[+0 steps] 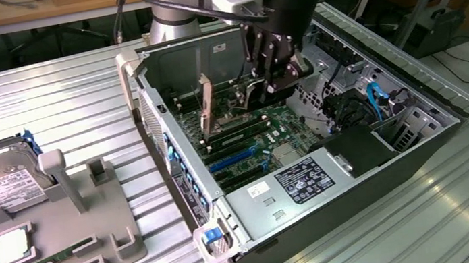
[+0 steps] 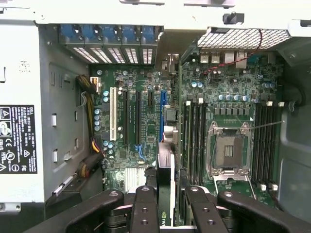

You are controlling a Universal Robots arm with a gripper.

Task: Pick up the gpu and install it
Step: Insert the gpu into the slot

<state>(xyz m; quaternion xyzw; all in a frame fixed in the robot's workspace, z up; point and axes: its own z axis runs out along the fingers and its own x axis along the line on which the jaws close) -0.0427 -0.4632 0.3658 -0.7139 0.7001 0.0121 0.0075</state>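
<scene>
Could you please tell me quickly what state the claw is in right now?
Claw: shut on the gpu, holding it upright over the motherboard inside the open computer case.

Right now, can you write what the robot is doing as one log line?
holding: thin dark gpu card on edge | gripper: shut on card | place: inside open grey computer case, over green motherboard slots | seated: cannot tell

One open computer case (image 1: 418, 148), one hard drive (image 1: 1, 182), one grey parts tray (image 1: 115, 256), one gpu (image 2: 167, 145), one gripper (image 2: 167, 204), one empty processor socket (image 2: 228, 153), five blue slot clips (image 2: 109, 34).
</scene>
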